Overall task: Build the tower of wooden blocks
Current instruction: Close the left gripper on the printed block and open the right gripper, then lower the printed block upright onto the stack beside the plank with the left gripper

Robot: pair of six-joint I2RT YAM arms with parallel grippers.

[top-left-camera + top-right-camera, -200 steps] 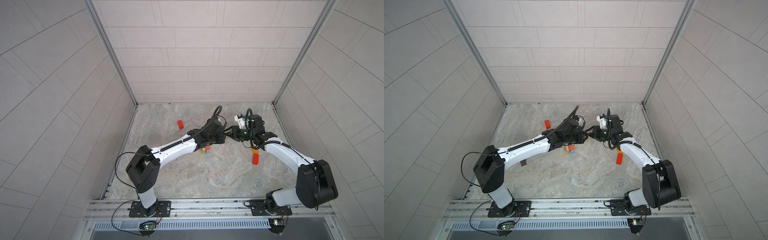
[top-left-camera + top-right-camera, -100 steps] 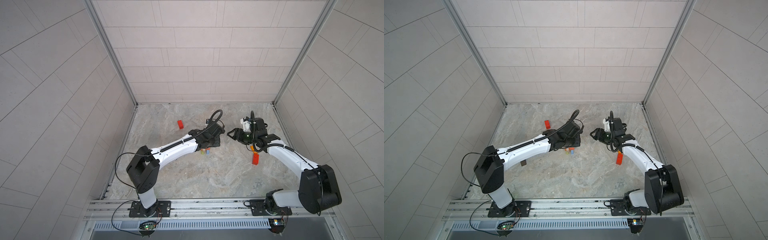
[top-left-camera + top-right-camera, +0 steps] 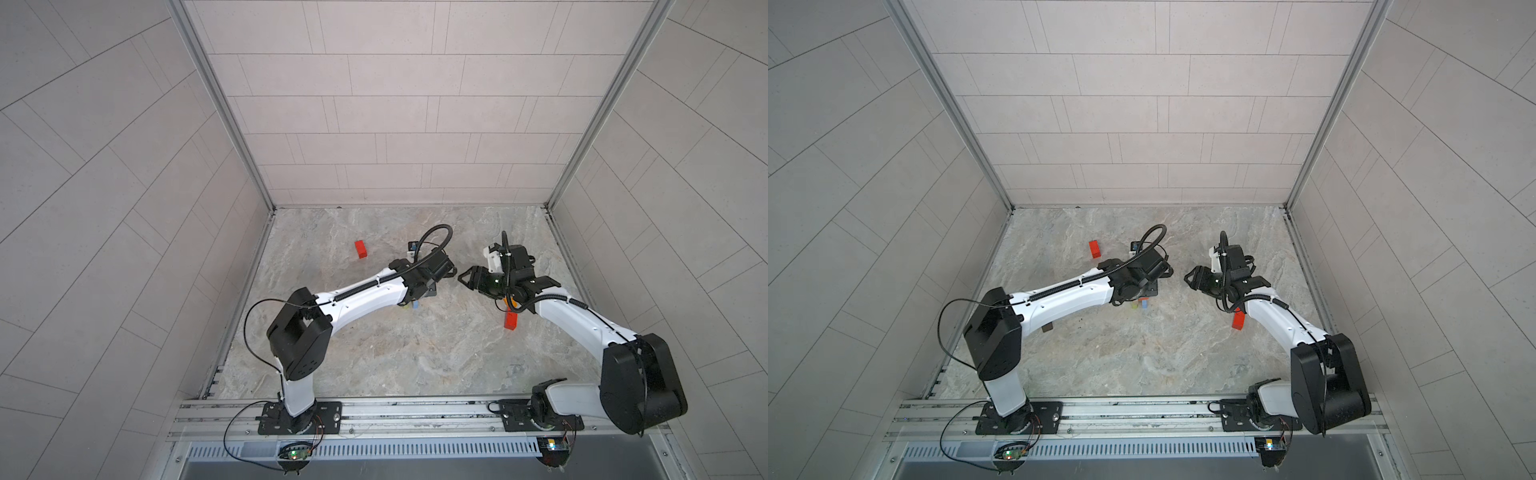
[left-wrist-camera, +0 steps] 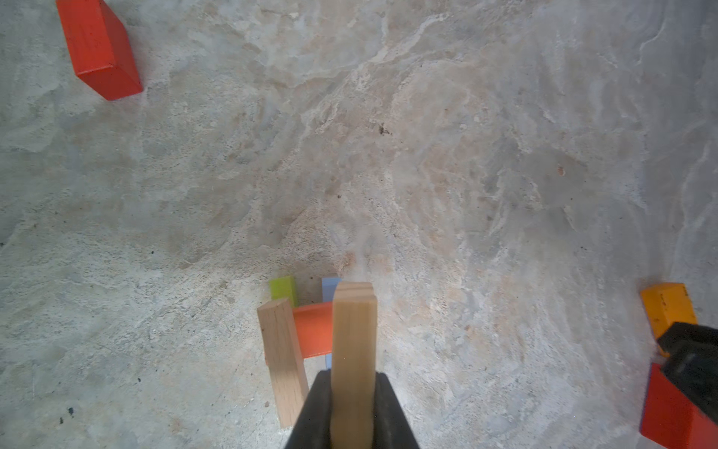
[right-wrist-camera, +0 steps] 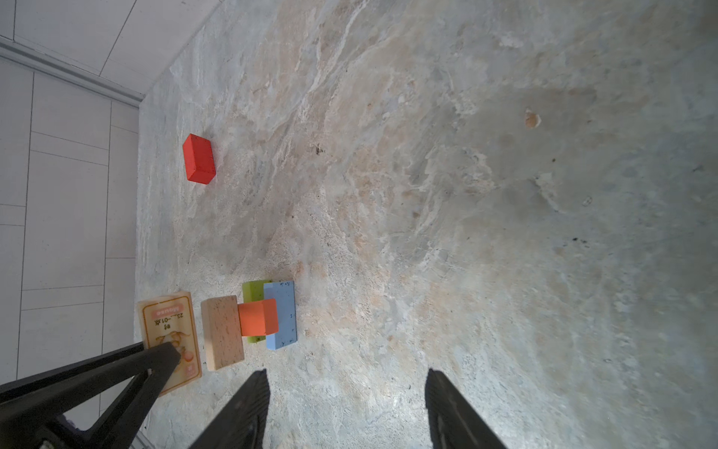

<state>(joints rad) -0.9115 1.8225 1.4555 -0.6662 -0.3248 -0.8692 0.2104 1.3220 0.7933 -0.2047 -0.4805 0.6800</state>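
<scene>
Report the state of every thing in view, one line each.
Left gripper, shut on held tan block.
Right gripper, open, empty.
Held tan block, clamped above the tower.
Tower, standing: green and blue base, red across, one tan on top.
Far red block, lying loose, alone.
Near red block, loose near orange block.

Both top views hang high over the rail (image 3: 415, 409) side and look steeply down, far enough off to take in the whole marbled surface (image 3: 415, 357) and the tiled walls (image 3: 374, 104); they share nearly everything. The left wrist camera rides just behind the left end effector (image 4: 351, 388), so near that the tan block (image 4: 353, 342) in its fingers (image 4: 314, 412) fills the foreground, with the tower (image 4: 312, 330) just beneath. The right wrist camera looks past the right end effector (image 5: 346, 375) from farther off and side-on, sharing that tower and the red block (image 5: 199, 158) beyond it with the other views.
</scene>
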